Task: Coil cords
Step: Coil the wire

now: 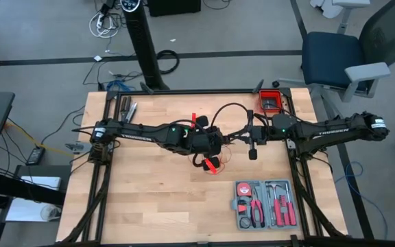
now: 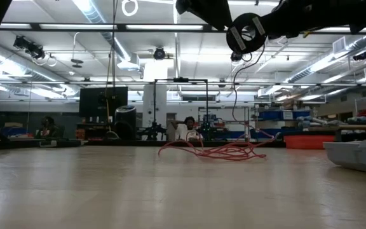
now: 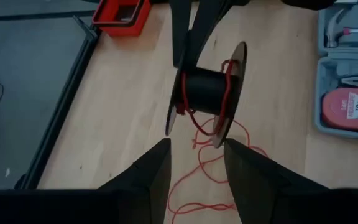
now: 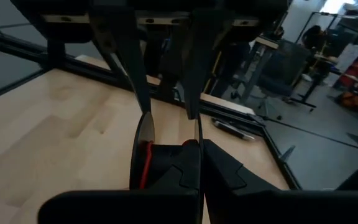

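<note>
Left wrist view shows the red cord (image 3: 199, 163), thread-thin and limp, with a few turns wound on a black spool (image 3: 207, 93) and the rest trailing down to the table (image 3: 117, 106) in loose loops. It looks very light and soft, likely to snag or slip off the flanges, so I judge the strand is best taken just below the spool, where it hangs clear. The right gripper (image 3: 188, 46) is clamped tight on 1 spool flange, holding it above the table's middle. The left gripper (image 3: 196, 163) faces the spool with jaws partly open, empty. A grey tool case (image 1: 265, 204) lies well apart, near the front edge.
</note>
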Controlling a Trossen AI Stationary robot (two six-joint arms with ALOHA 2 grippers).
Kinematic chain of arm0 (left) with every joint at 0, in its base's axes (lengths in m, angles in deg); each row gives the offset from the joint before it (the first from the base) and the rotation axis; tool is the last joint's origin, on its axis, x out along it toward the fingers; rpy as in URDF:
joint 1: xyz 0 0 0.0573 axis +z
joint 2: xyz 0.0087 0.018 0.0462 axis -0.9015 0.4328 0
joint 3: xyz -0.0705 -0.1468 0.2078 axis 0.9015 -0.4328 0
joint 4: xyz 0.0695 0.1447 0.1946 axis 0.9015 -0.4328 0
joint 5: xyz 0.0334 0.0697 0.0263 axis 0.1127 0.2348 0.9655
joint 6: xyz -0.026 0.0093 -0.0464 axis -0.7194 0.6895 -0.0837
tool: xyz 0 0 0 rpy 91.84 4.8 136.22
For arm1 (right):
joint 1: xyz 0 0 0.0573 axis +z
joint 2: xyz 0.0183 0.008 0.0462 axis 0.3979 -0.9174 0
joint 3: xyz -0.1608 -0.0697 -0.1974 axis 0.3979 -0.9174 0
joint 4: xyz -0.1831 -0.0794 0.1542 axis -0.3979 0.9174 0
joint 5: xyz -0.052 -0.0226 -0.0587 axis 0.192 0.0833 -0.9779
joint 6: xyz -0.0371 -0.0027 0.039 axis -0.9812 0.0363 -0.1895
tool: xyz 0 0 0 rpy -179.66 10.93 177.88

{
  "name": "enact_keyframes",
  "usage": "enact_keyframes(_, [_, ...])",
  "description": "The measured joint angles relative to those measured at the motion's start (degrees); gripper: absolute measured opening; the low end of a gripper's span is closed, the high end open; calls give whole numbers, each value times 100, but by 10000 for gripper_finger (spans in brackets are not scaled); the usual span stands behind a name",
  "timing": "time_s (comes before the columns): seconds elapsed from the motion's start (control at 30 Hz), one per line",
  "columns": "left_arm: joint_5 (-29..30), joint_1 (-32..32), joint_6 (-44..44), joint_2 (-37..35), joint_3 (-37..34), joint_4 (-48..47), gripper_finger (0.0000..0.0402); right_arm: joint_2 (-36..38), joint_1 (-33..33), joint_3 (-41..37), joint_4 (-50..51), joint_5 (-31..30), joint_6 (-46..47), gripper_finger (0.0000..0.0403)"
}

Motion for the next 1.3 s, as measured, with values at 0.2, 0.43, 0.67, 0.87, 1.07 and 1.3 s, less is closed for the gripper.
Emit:
enact_keyframes(0.2, [112, 2, 128, 0, 0, 38, 152, 0, 2, -2, 66, 242, -110, 2])
enact_keyframes(0.43, [155, 2, 236, 0, 0, 237, 152, -18, 11, -2, -181, 399, -139, 2])
enact_keyframes(0.67, [108, 27, 427, -2, 0, 378, 150, -403, 133, -4, -758, 370, -37, 2])
enact_keyframes(0.87, [-80, 33, 423, -20, -2, 363, 59, -615, 138, -11, -1105, 361, -34, 2])
enact_keyframes(1.07, [-145, 39, 403, -20, 29, 317, 4, -627, 140, -13, -1196, 421, 149, 9])
enact_keyframes(1.3, [-148, 91, 315, 1, 22, 221, 2, -594, 142, 2, -1428, 447, 455, 41])
